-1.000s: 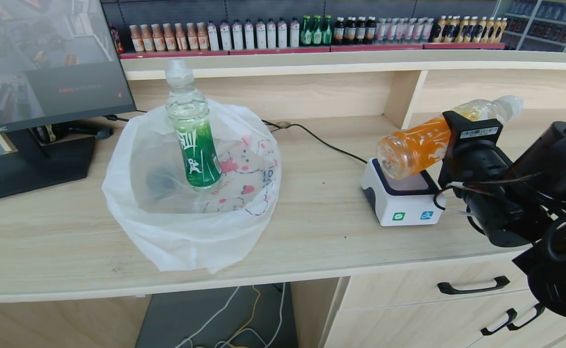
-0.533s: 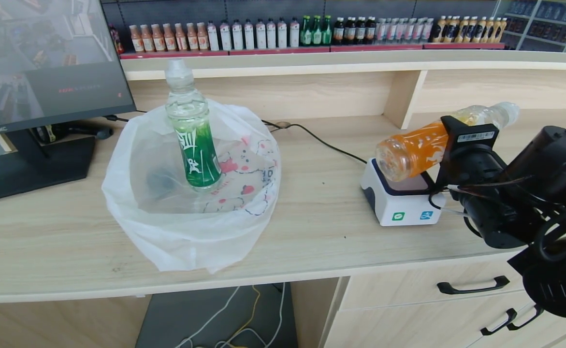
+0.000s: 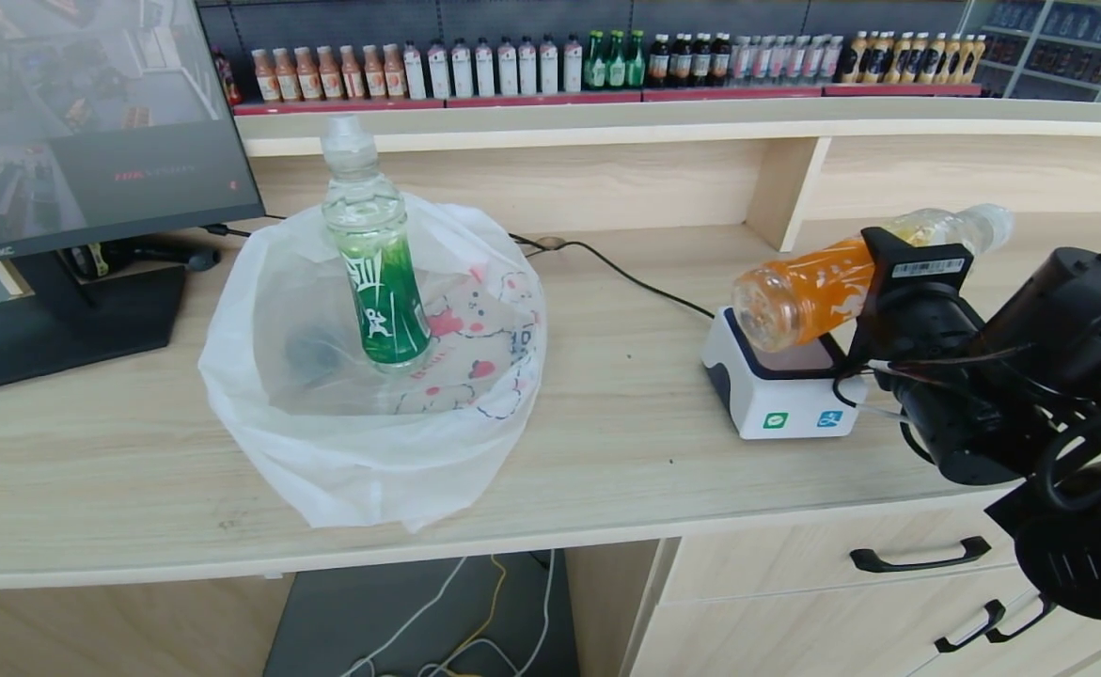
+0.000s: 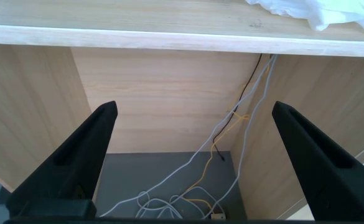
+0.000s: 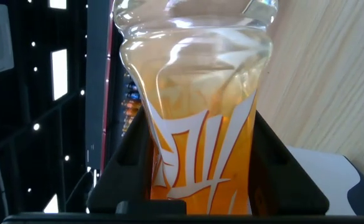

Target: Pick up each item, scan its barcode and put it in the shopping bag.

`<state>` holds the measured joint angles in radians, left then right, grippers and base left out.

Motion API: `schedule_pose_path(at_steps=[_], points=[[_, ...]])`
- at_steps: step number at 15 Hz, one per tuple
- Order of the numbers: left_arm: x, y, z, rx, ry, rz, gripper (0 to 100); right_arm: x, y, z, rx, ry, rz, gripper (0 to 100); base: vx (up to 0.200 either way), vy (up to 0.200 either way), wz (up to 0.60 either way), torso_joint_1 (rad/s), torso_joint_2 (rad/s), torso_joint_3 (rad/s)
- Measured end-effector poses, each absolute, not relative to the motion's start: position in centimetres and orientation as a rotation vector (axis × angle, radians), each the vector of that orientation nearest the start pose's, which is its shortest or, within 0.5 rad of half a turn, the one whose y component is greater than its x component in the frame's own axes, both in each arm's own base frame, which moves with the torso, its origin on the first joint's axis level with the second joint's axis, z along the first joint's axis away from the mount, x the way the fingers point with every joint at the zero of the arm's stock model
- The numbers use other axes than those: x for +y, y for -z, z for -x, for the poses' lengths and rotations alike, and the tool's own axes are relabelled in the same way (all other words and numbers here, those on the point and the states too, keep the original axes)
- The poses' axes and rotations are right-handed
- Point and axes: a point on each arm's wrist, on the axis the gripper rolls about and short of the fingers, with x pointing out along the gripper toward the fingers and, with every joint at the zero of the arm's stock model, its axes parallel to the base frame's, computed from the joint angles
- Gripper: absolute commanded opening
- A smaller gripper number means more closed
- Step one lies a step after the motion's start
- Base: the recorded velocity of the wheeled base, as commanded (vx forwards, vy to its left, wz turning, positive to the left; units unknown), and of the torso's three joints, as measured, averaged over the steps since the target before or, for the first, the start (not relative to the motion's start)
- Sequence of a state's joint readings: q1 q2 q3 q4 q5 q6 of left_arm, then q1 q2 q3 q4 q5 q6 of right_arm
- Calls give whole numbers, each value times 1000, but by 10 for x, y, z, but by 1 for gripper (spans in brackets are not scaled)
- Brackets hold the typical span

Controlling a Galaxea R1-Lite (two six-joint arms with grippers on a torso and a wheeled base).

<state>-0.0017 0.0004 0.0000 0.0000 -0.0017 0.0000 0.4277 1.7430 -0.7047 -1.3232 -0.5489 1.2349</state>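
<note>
Right jaws clamped the orange bottle [image 3: 799, 299], hiding its middle, over the scanner [image 3: 780, 400] by the worktop [image 3: 606, 451] edge; left jaws gaped wide below it.

Nothing could be read clearly. A barcode sticker [image 3: 930, 267] sat on the black block at the right wrist. The scanner [image 3: 780, 400] front had green and blue icons. The green bottle [image 3: 381, 310] and orange bottle [image 3: 809, 296] labels carried white marks; the monitor [image 3: 80, 122] showed small red text.
</note>
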Motion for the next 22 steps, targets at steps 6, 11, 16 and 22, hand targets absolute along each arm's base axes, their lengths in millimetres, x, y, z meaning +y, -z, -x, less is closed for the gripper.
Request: schedule_pose_path(at_steps=[6, 11, 16, 22], points=[[0, -75, 23, 0, 3, 0, 100, 116, -210, -277, -291, -53, -1360, 0, 0, 0, 0, 0, 0, 0], [0, -75, 23, 0, 3, 0, 100, 116, -213, -276, -294, -56, -1357, 0, 0, 0, 0, 0, 0, 0], [0, -75, 23, 0, 2, 0, 100, 120, -242, -275, -360, -132, -1273, 0, 0, 0, 0, 0, 0, 0], [0, -75, 23, 0, 3, 0, 100, 123, -289, -271, -436, -303, -1018, 0, 0, 0, 0, 0, 0, 0]])
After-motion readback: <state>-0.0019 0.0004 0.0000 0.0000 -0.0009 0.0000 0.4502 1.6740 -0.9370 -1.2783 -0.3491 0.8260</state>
